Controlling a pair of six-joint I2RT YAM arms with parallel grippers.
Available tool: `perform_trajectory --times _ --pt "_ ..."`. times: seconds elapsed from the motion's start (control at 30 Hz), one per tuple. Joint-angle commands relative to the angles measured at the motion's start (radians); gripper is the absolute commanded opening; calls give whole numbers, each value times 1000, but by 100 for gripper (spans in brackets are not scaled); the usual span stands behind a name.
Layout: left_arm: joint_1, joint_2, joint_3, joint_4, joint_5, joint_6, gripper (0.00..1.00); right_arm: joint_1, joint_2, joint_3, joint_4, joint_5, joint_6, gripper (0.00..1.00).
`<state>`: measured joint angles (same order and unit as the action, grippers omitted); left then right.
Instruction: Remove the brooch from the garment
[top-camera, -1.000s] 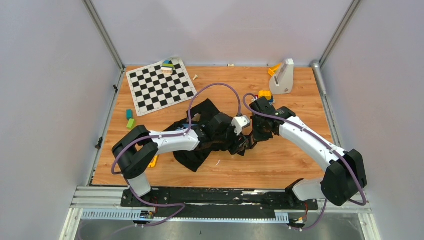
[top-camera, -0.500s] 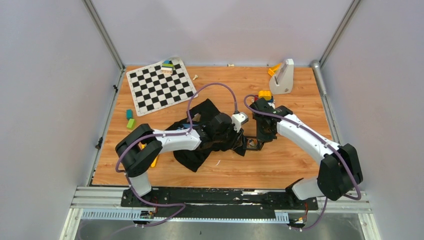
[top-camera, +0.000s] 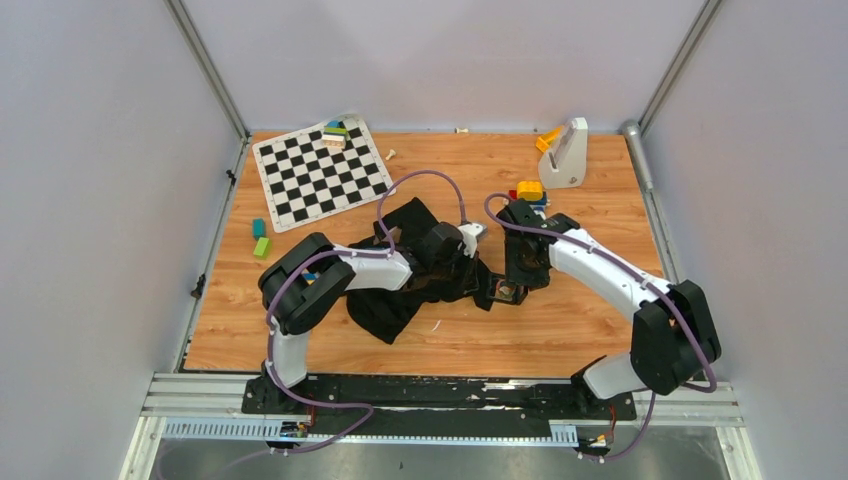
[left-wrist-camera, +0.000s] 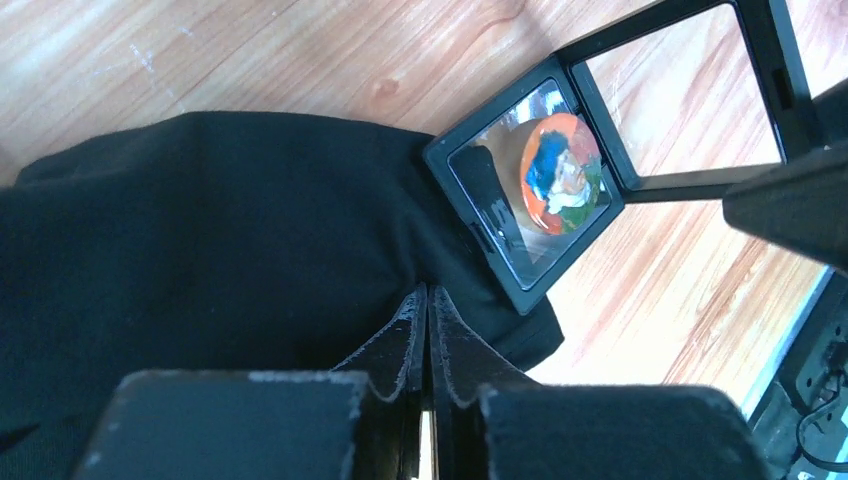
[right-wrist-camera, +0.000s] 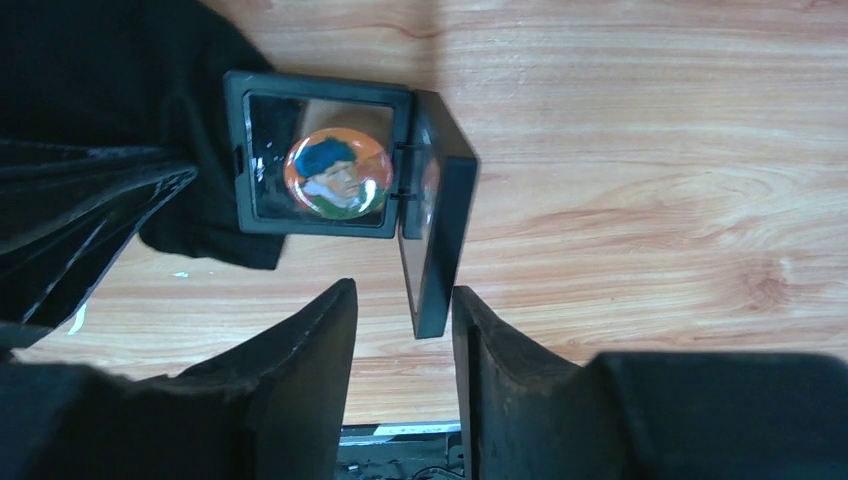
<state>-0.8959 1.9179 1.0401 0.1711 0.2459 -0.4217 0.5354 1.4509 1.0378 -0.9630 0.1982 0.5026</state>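
The brooch, a round orange badge with a blue and green portrait, lies in the base of an open black hinged case on the table. The case base overlaps an edge of the black garment. Its lid stands upright between the fingers of my right gripper, which is open, with a gap on the left side. My left gripper is shut, its tips pinching a fold of the garment just beside the case. From above, both grippers meet at the garment's right edge.
A checkerboard mat with small blocks on it lies at the back left. Green blocks sit at the left edge. A white stand and coloured blocks are at the back right. Metal rails run along the near edge.
My left gripper has closed onto the cloth. My right gripper has opened off the case lid, and the case now rests on the table. The left arm's elbow has swung right.
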Motion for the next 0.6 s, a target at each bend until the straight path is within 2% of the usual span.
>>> perform_trajectory --times 0.0,0.1,0.33,0.57 --pt "8 38 51 -8 29 -27 6 -7 -81 -11 54 -46 -5 41" --pt "11 49 54 -3 38 -26 5 -28 -115 -17 71 -79 -9 38" --pt "11 66 63 9 62 -30 4 -57 -124 -35 97 -118 -14 24" --pt "11 59 61 0 57 -21 3 -115 -186 -53 101 -81 16 27"
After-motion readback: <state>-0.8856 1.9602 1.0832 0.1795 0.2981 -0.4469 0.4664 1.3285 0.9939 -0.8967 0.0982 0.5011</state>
